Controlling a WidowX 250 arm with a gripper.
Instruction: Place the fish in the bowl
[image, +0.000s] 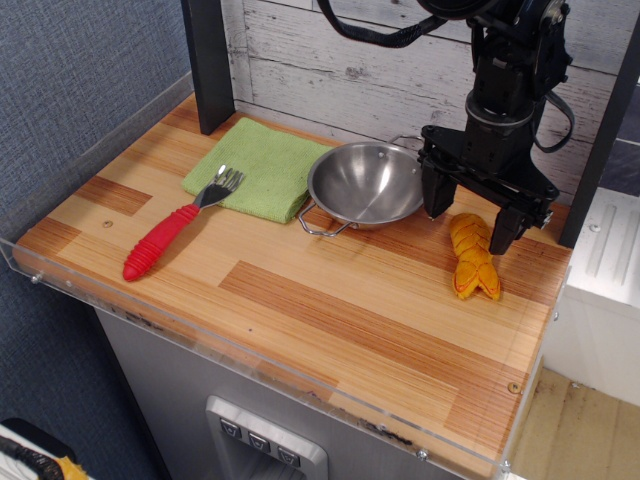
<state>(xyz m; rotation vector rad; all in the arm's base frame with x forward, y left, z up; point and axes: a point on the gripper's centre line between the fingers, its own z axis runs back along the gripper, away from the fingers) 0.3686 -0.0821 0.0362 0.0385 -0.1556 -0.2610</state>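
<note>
Wooden table (330, 310) carries fish (473, 257), bowl (366, 183), cloth (262, 166) (fork (178, 224) too).

- No readable text, labels, brands or numbers anywhere in view.
- Panel buttons (259, 441) below the table's front edge: markings too small to read (just blurs).

Wood, steel, cloth and plastic on a small counter

The tabletop (330, 300) is smooth striped wood with a light sheen, edged by a clear glossy plastic guard (250, 365). The bowl (368, 184) is polished metal, mirror-bright inside, with thin wire handles. The cloth (262, 166) is matt green fabric with a soft nap. The fork (180, 223) has shiny metal tines and a ribbed red handle that looks like rubber or plastic. The fish (473, 258) is ridged orange-yellow fabric, fairly matt. The gripper (470, 212) is matt black. The back wall (340, 50) is rough whitewashed planks.
</note>
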